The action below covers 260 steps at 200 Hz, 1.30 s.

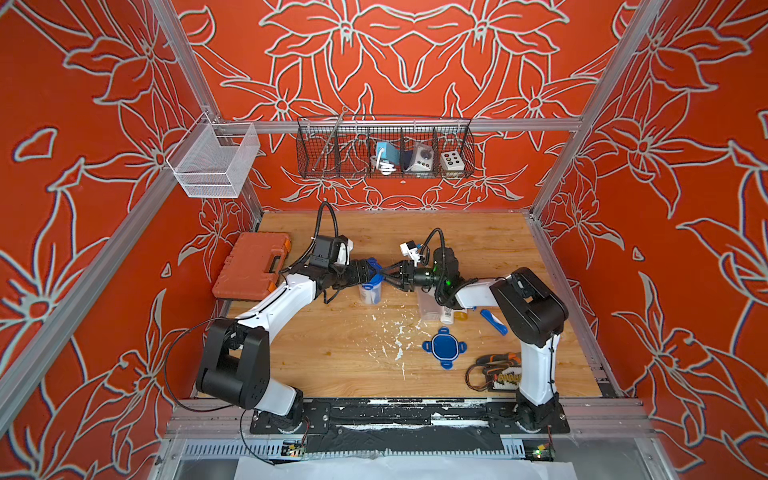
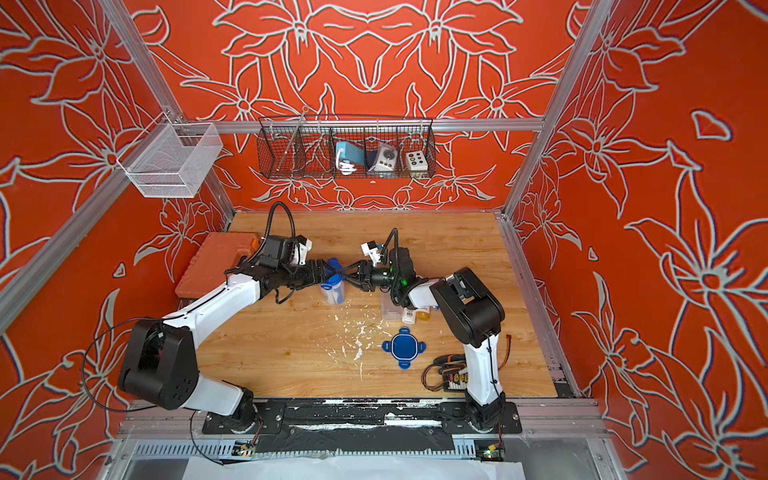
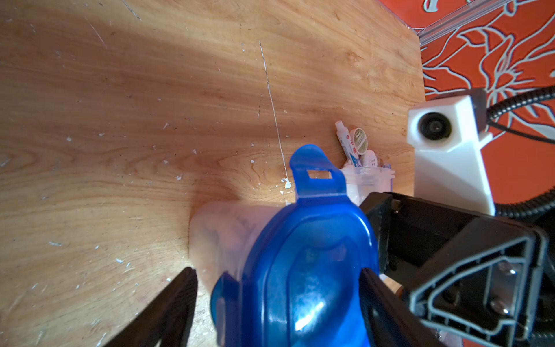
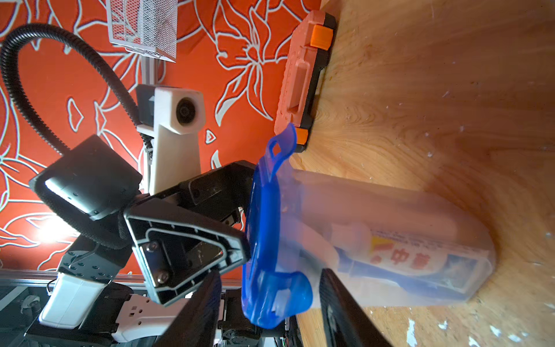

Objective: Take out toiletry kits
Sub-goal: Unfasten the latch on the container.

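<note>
One toiletry kit is shut inside the clear tub (image 1: 370,293) standing upright near the middle of the table (image 1: 332,365), with the blue lid (image 3: 306,255) on and at least one tab flipped up. A printed tube (image 4: 414,258) shows through the wall, lying against the tub's base; the rest inside is blurred. The left gripper (image 3: 277,270) straddles the lid with its jaws apart. One finger is at the lid rim and a sliver of gap shows at the other, so I cannot tell whether it is clamping. The right gripper (image 4: 270,272) comes in from the opposite side, jaws apart around a lid tab (image 4: 276,300) with gaps on both sides, gripping nothing. Judgement: the tub is light, thin, stiff and smooth, and being tall and narrow it will tip. It is best steadied across the wall just under the lid while the flexible tabs are peeled up at their tips. The other kit lies out toward the table's right edge, under the right arm: a white bottle (image 1: 446,313), an amber bottle (image 1: 461,316) and a blue toothbrush (image 1: 494,322) beside a second tub (image 1: 428,305), close to the right gripper's wrist. These pieces are small, light and round, likely to roll, so grip each across the body. A loose lid (image 1: 444,347) lies nearer the front edge.
</note>
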{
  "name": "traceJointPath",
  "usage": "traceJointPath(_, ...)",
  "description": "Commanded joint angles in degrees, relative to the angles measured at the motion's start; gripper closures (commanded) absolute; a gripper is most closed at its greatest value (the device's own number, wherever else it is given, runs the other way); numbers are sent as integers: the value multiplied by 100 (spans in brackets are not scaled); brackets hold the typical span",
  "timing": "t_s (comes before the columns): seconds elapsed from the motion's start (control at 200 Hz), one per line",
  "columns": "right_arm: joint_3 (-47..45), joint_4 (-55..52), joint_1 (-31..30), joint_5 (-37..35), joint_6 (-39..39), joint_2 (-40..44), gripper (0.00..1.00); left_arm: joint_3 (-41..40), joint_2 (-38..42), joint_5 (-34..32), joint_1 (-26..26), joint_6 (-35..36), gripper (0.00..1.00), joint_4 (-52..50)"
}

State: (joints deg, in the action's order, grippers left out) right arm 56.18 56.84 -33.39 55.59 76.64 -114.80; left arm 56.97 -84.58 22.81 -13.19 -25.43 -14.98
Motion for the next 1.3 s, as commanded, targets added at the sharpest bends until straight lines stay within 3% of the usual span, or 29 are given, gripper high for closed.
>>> traceJointPath(0.0,-89,620,-36,118,313,-64,46,-267,-86,-412,9,80,21,-567)
traceJointPath(0.45,-305,2380,7,48,1357,-360,70,-785,-130,-834,9,-100,24,-541)
traceJointPath(0.871,-666,1845,233,22,957,114,79,-1254,-79,-955,9,-149,25,-409)
traceJointPath(0.971,-838,874,249,-52,323,556,77,-1165,-36,-900,10,-165,23,-452)
traceJointPath(1.066,-852,-1264,248,-316,-939,1336,76,-962,3,-717,1,-153,18,-526)
traceJointPath(1.141,-614,-3539,220,-830,-2170,2008,70,-742,68,-540,-2,-166,13,-575)
traceJointPath(1.296,-147,-6395,18,-2474,-3701,2883,53,-230,358,-330,-8,-253,2,-551)
